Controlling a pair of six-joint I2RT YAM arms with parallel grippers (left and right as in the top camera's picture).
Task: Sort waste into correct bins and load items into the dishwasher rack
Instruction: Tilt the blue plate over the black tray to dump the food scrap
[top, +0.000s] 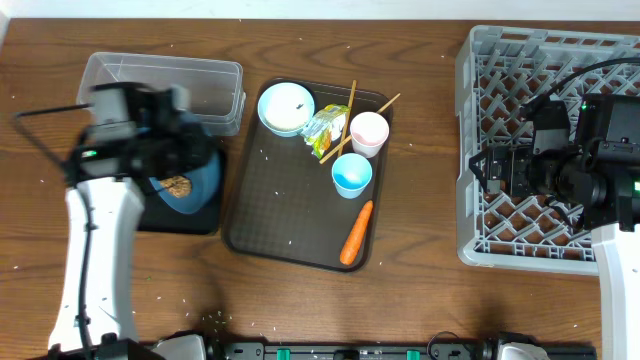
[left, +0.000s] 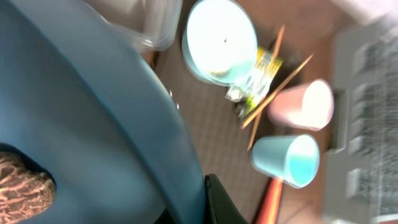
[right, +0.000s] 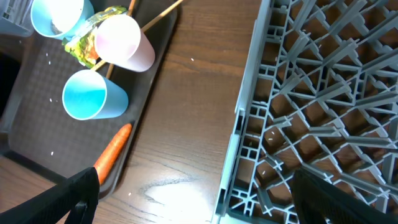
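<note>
Overhead first: we saw the left gripper (top: 195, 160) clamped shut on the rim of the large round blue plate (top: 203, 186). The plate was over the black tray (top: 190, 218) at the left of the table (top: 420, 280), just nearer us than the clear tub (top: 165, 85). A lumpy brown scrap (top: 176, 185) sat on the plate.

On the dark brown serving tray (top: 280, 220) in the middle we had the white bowl (top: 286, 107) at the far edge. Beside it lay the crumpled yellow-green wrapper (top: 326, 130) with the chopsticks (top: 350, 105) crossed over it. Then came the pale pink cup (top: 369, 133), the light blue cup (top: 352, 175), and the orange carrot (top: 357, 232) at the near edge. The grey rack (top: 500, 60) filled the right side, with the right gripper (top: 490, 168) over it.

On to the left wrist: the plate's smooth blue face filled the left half, blurred and slanting across the view. The scrap's cracked brown crust showed in the bottom corner, and one dark finger (left: 221, 202) sat at the plate's edge.

Right wrist: its fingers (right: 74, 199) stood wide apart at the bottom corners with nothing between them. They were above the rack's lattice corner and bare wood, with the cups and carrot off to the left.
</note>
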